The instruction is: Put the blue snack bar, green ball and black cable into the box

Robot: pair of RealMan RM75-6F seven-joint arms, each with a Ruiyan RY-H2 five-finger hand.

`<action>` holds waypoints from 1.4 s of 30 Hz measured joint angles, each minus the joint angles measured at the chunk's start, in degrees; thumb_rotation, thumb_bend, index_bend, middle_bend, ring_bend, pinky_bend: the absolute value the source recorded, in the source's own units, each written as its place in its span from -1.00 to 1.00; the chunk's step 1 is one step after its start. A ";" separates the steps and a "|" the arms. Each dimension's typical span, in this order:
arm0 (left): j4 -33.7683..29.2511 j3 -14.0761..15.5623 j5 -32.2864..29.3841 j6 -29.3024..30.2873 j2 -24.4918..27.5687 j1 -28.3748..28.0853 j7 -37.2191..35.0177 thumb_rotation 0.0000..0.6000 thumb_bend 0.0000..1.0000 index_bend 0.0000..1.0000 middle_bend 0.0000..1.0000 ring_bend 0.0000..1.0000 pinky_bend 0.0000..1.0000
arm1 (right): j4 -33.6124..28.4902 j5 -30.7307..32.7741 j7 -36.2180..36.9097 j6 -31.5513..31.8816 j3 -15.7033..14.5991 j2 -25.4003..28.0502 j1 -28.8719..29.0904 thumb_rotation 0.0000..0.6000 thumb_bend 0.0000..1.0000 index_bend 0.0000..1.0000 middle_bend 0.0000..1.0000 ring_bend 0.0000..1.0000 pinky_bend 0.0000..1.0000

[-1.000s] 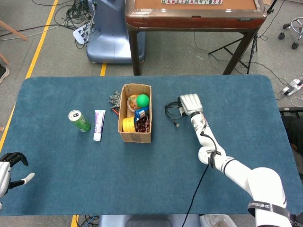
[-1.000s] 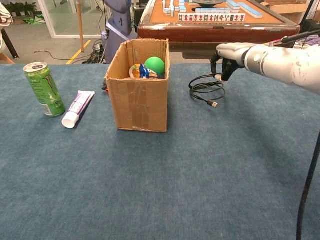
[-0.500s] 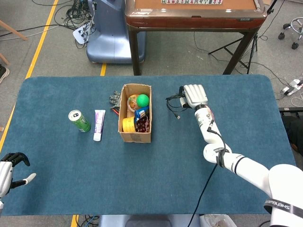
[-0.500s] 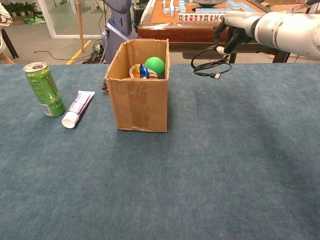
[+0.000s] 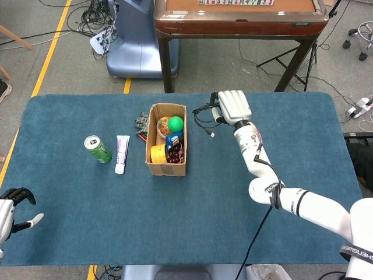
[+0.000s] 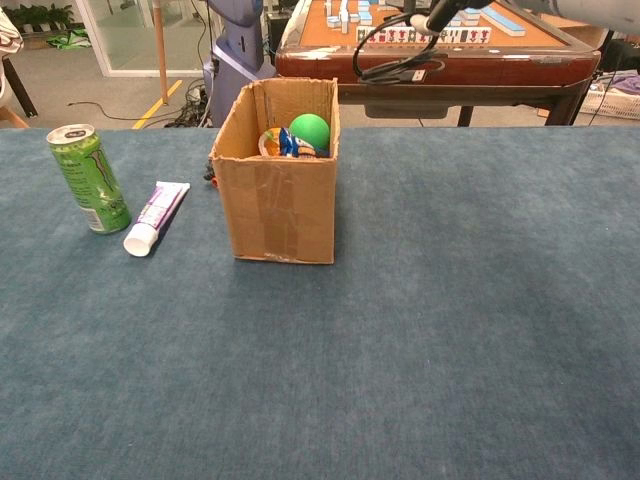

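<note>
My right hand (image 5: 233,107) holds the coiled black cable (image 5: 203,116) in the air, just right of the cardboard box (image 5: 167,168) and above its height. In the chest view the black cable (image 6: 392,48) hangs near the top edge, with the fingers (image 6: 443,13) and part of the white arm showing. The green ball (image 5: 176,123) and the blue snack bar (image 5: 173,139) lie inside the box among other items. The green ball (image 6: 310,131) shows over the box's rim. My left hand (image 5: 13,210) hovers at the table's near left corner, fingers apart, holding nothing.
A green can (image 5: 98,149) and a white tube (image 5: 121,153) sit left of the box. A small dark object (image 5: 141,122) lies just left of the box. A wooden game table (image 5: 239,17) stands beyond the blue-carpeted table (image 5: 262,233).
My right hand has lifted the black cable off the table and carried it up and leftward toward the box. The left hand has stayed put.
</note>
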 measured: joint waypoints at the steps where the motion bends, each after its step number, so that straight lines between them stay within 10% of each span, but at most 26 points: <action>1: -0.02 0.03 0.03 -0.03 0.01 -0.01 0.01 1.00 -0.85 0.13 -0.08 -0.25 0.36 | -1.44 0.27 -0.33 0.61 0.13 0.70 0.27 1.00 0.08 0.37 1.00 1.00 1.00; 25: -0.80 -0.03 0.39 1.28 0.96 0.63 -0.88 1.00 -0.85 0.11 -0.08 -0.25 0.36 | -2.92 -3.10 1.24 0.48 -3.23 -5.68 7.77 1.00 0.05 0.37 1.00 1.00 1.00; 32: -0.97 0.04 0.52 1.32 1.06 0.70 -0.73 1.00 -0.85 0.11 -0.08 -0.25 0.36 | -1.93 -3.89 0.44 0.91 -5.06 -6.54 8.28 1.00 -0.95 -0.06 1.00 1.00 1.00; 42: -0.88 0.02 0.00 0.72 1.03 0.59 -0.36 1.00 -0.85 0.11 -0.08 -0.25 0.36 | -3.33 -5.82 1.37 4.07 -5.33 -4.88 6.71 1.00 -1.00 -0.38 1.00 1.00 1.00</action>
